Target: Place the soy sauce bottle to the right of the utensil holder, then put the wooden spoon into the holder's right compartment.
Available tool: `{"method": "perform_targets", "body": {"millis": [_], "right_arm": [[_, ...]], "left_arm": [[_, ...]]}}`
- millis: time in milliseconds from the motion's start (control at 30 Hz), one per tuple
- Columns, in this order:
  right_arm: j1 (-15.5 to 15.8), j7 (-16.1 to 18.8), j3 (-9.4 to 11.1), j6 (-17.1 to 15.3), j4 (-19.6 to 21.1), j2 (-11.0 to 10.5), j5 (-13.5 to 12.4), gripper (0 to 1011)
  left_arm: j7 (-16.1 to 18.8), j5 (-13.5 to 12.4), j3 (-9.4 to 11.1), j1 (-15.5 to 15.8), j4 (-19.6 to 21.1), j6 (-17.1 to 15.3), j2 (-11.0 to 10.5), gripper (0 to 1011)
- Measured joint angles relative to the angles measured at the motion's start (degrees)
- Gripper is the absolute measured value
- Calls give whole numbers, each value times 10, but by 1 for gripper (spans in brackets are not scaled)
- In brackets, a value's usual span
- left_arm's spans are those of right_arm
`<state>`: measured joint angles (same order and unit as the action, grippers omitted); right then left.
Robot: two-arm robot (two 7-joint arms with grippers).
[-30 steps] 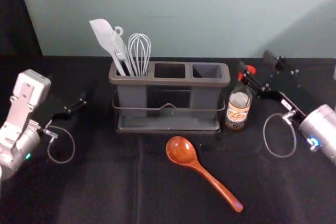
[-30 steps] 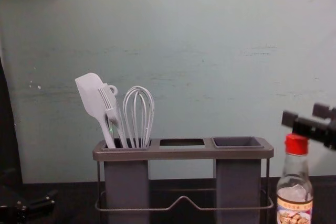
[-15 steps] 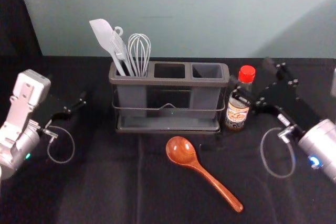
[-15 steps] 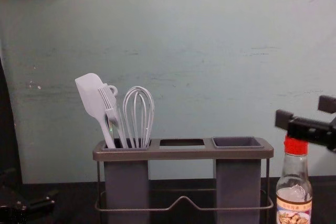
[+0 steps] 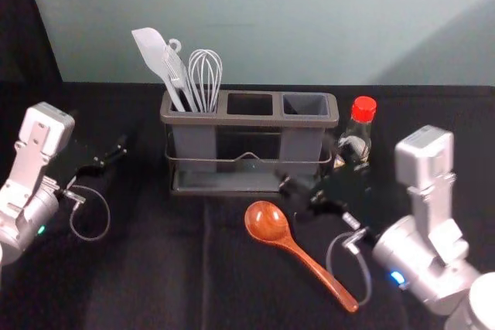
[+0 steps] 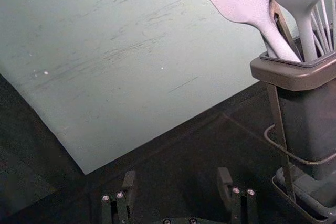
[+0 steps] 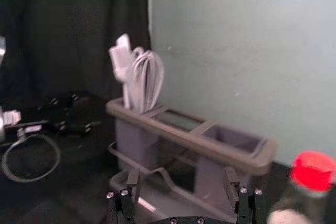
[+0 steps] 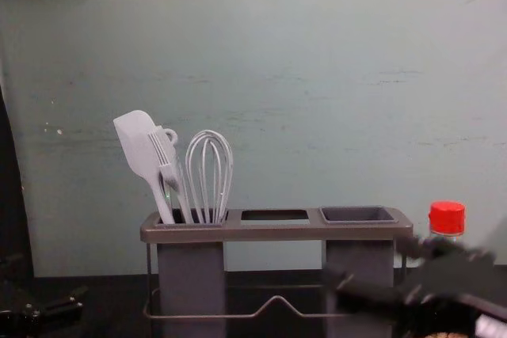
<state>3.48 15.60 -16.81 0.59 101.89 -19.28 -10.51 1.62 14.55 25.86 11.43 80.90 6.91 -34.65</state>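
Standing bottle (image 5: 358,135): clear glass, red-capped, at your holder's (image 5: 247,121) three o'clock
Wooden spoon (image 5: 298,250): glossy reddish-brown, five o'clock
Right gripper (image 5: 317,166): four o'clock, fingers apart
Left gripper (image 5: 102,141): nine o'clock, fingers apart

Seemingly a lab — robot arms (image 5: 418,256) above black cloth (image 5: 155,276), plain wall (image 5: 309,21) behind.

The right gripper (image 5: 309,166) has moved from the bottle (image 5: 363,110) to in front of the utensil holder (image 5: 249,120).

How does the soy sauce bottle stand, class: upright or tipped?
Upright: the bottle has its red cap at the very top.
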Motion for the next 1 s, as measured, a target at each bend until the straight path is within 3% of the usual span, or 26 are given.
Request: {"method": "perform_targets", "body": {"millis": [267,1000], "right_arm": [[-2,2,-25,-12,-38,25,10,1003],[-4,4,-27,-5,-47,30,13,1003]], "left_arm": [[0,0,0,0,0,0,0,1000],[0,0,0,0,0,0,0,1000]]}}
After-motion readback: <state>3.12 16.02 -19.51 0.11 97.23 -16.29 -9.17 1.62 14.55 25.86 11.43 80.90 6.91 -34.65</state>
